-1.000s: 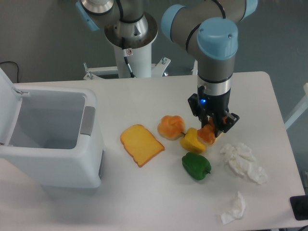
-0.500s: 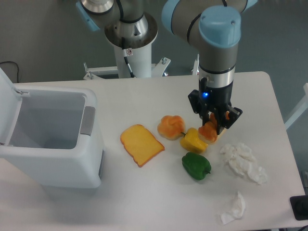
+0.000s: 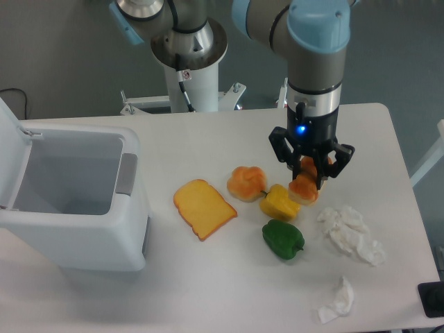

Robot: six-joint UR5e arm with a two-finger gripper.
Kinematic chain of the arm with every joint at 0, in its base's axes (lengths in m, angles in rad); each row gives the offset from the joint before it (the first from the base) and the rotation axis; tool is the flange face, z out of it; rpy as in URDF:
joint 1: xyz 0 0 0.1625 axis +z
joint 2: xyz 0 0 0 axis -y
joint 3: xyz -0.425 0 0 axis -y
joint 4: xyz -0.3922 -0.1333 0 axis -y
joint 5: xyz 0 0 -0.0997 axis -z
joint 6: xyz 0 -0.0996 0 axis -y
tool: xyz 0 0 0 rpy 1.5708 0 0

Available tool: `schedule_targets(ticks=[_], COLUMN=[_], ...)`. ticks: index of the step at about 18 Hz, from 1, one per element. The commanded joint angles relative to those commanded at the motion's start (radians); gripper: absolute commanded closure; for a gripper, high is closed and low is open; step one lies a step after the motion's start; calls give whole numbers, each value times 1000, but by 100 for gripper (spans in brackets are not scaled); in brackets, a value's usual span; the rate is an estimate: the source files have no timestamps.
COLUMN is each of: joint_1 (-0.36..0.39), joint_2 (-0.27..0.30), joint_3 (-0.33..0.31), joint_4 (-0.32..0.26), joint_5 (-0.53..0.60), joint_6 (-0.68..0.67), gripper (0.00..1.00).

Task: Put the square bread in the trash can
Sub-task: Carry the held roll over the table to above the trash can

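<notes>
Surface: white table (image 3: 208, 291), grey floor behind, robot's white pedestal base (image 3: 189, 52) at far centre.
Gripper: black two-finger gripper (image 3: 310, 182) pointing down over right-centre of table, blue light lit on its body; fingers pinching the square bread (image 3: 304, 188), one finger on each side.
Square bread: orange-brown crust, pale underside, held between the fingers; lifted well clear of the table. Just right of the yellow pepper.
Trash can: white rectangular bin (image 3: 76, 201) at left, well apart from the bread; lid (image 3: 10, 149) flipped up at far left, inside visible, grey latch panel on right-facing side.
Toast slice: flat yellow-orange toast slice (image 3: 204, 208) lying between trash can and round bun.
Round bun: lobed orange bun (image 3: 247, 182), left of the gripper, touching or just beside the yellow pepper.
Yellow pepper: toy yellow pepper (image 3: 279, 204), centre of table.
Green pepper: toy green pepper (image 3: 282, 240), nearer than the yellow one.
Tissues: crumpled white tissue (image 3: 350, 234) right of the peppers; smaller crumpled piece (image 3: 338, 300) near the front edge.
</notes>
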Motion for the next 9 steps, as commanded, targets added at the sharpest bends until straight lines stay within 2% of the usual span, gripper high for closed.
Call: schedule_targets(ticks=[5, 9], joint_1=[-55, -101], joint_2=[49, 86], joint_3=[11, 9], joint_4=[-2, -2], joint_5=[-64, -124], joint_6=[-132, -341], gripper=[53, 53])
